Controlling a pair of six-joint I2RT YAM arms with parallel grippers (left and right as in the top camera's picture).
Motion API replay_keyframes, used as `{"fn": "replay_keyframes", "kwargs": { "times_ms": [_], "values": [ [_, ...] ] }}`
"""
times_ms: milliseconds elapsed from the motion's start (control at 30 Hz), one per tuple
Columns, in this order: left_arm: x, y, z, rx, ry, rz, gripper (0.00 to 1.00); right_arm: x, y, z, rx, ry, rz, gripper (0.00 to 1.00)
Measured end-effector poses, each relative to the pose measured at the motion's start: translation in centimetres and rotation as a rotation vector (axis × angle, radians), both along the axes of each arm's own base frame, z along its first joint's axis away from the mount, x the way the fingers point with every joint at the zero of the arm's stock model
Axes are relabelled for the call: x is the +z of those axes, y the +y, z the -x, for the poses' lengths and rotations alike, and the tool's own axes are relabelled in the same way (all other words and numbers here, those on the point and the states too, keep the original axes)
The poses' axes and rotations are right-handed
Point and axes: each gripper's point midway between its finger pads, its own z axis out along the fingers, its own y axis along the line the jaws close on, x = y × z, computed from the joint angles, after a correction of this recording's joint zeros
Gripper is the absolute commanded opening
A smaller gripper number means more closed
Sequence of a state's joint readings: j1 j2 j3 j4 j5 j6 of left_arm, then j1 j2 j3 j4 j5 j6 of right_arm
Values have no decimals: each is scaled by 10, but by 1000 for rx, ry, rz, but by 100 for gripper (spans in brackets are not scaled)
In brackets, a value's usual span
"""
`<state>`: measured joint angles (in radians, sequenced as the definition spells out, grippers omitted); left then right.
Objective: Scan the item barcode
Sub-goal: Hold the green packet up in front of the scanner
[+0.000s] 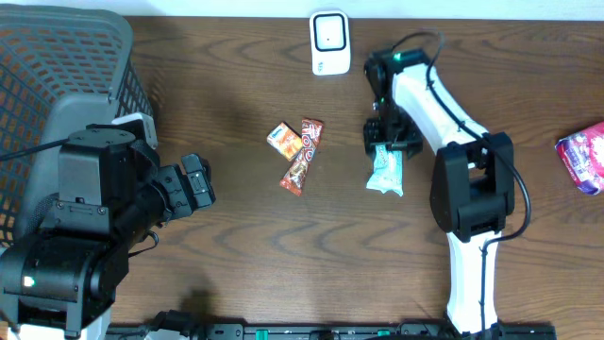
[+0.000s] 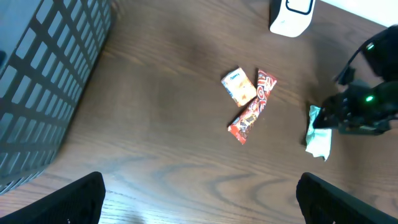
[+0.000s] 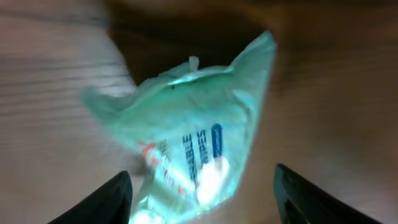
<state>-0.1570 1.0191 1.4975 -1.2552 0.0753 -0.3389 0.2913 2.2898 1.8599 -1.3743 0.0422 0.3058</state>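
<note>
A pale teal wipes packet [image 1: 385, 173] lies on the wooden table, right of centre. My right gripper [image 1: 384, 142] hovers over its far end. In the right wrist view the packet [image 3: 186, 130] fills the space between the spread fingers of that gripper [image 3: 202, 177]; the jaws are open and a gap shows on the right side. The white scanner [image 1: 329, 42] stands at the table's far edge, also visible from the left wrist as scanner [image 2: 291, 15]. My left gripper [image 1: 198, 182] hangs wide open and empty at the left, seen as gripper [image 2: 199, 190].
A small orange packet [image 1: 282, 139] and a red snack bar [image 1: 304, 156] lie mid-table. A pink bag [image 1: 585, 156] sits at the right edge. A dark mesh basket [image 1: 57, 76] fills the far left corner.
</note>
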Motion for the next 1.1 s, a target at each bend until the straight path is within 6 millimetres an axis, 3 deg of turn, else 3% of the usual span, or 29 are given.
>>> {"fn": "replay_keyframes", "kwargs": {
  "times_ms": [133,167,300,433,533,667,800,900,1100],
  "values": [
    [0,0,0,0,0,0,98,-21,-3,14,-5,36,4,48],
    [0,0,0,0,0,0,98,-25,-2,17,-6,42,0,37],
    [0,0,0,0,0,0,98,-25,2,16,-4,30,-15,9],
    [0,0,0,0,0,0,98,-21,9,12,0,14,-26,1],
    [0,0,0,0,0,0,98,-11,25,-1,-8,-19,-93,1],
    [0,0,0,0,0,0,98,29,59,-44,-22,-155,-262,1],
    [0,0,0,0,0,0,98,85,88,-108,-62,-399,-451,1],
    [0,0,0,0,0,0,98,115,99,-151,-109,-572,-550,1],
    [0,0,0,0,0,0,98,161,124,-205,-168,-831,-690,1]
  ]
}}
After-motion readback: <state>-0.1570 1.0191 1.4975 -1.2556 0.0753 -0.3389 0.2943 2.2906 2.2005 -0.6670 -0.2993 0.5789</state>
